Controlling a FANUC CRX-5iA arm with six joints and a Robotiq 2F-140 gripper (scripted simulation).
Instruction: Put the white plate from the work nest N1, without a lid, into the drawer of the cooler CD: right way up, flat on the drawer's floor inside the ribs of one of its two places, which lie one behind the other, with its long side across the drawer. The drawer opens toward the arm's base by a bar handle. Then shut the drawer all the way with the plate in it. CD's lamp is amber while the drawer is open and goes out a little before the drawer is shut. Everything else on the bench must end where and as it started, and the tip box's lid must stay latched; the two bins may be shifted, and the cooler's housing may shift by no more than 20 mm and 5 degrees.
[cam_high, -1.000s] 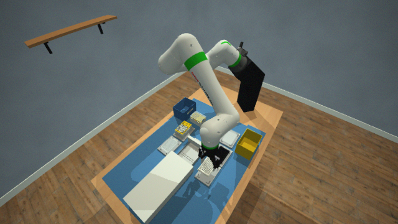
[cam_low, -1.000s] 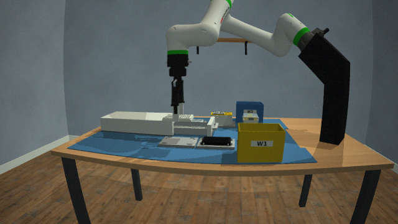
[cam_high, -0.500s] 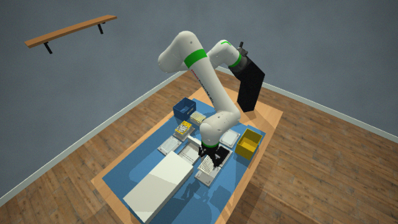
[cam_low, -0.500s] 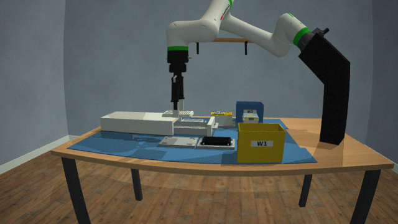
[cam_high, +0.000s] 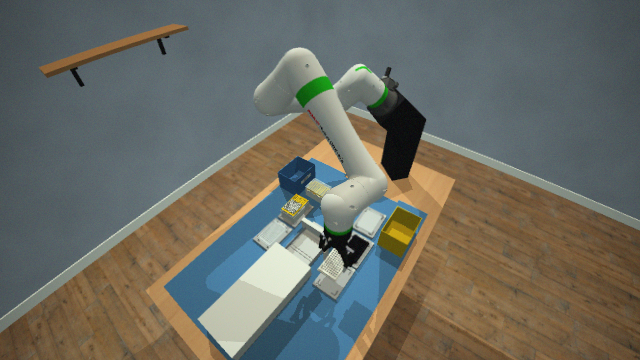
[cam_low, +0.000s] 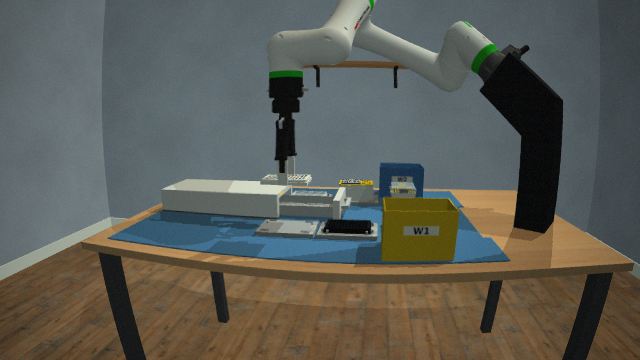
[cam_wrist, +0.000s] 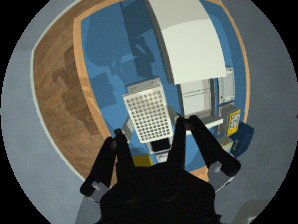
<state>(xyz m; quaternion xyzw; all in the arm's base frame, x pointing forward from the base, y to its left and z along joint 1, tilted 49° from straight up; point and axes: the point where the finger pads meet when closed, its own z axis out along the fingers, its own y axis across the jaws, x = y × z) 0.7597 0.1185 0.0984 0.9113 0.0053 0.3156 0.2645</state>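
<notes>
Jaws (cam_low: 285, 172) stood about half open, clamped on the near edge of a white multi-well plate (cam_high: 332, 263), no lid on it. Plate hung level in the air, directly below the wrist, above a grey work nest (cam_high: 334, 286) on the blue mat (cam_low: 210, 240) of the wooden tabletop (cam_low: 560, 250).

Beside the jaws, toward the long white cooler housing (cam_high: 255, 295), the cooler's drawer (cam_low: 312, 202) stood pulled out; contents could not be made out from these views.

Containers, two bins: a yellow open box marked W1 (cam_low: 421, 229), on the far side of the jaws from the cooler, inside not visible in the exterior view; a dark blue open box (cam_high: 296, 174) behind the jaws, toward the arm's base.

Near the blue bin: one yellow-topped tip box (cam_high: 295, 205) and one pale rack (cam_high: 318, 189).

Other nests counted: one with a black plate (cam_low: 348, 227), just beside the jaws; two with pale flat pieces (cam_high: 273, 233) (cam_high: 370, 221).
</notes>
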